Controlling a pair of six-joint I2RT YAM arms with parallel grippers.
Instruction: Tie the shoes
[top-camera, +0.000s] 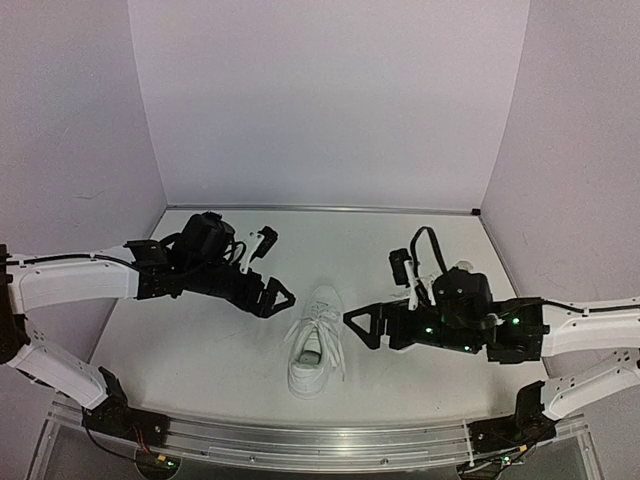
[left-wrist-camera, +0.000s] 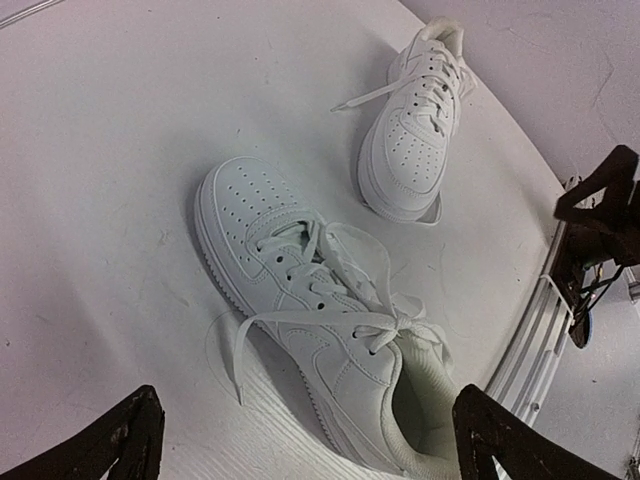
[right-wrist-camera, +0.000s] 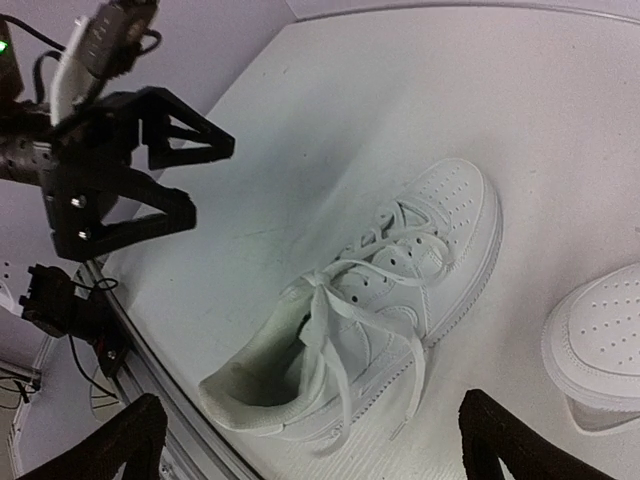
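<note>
Left gripper (top-camera: 277, 300): your jaws stand wide apart with nothing in them; it hovers just left of the near shoe's toe.
Right gripper (top-camera: 358, 328): yours is also spread wide and empty, hovering just right of that same shoe.
Near shoe (top-camera: 315, 350): a white sneaker flat on the table between your two grippers, toe pointing away from the arm bases.
Laces (left-wrist-camera: 330, 320): they look knotted near the collar, with loose loops draped over both sides and one end on the table.
Second shoe (left-wrist-camera: 415, 130): it sits on its sole to the right of the first. From above, your right arm mostly hides it. One lace end trails on the table.
Table (top-camera: 200, 350): white.
</note>
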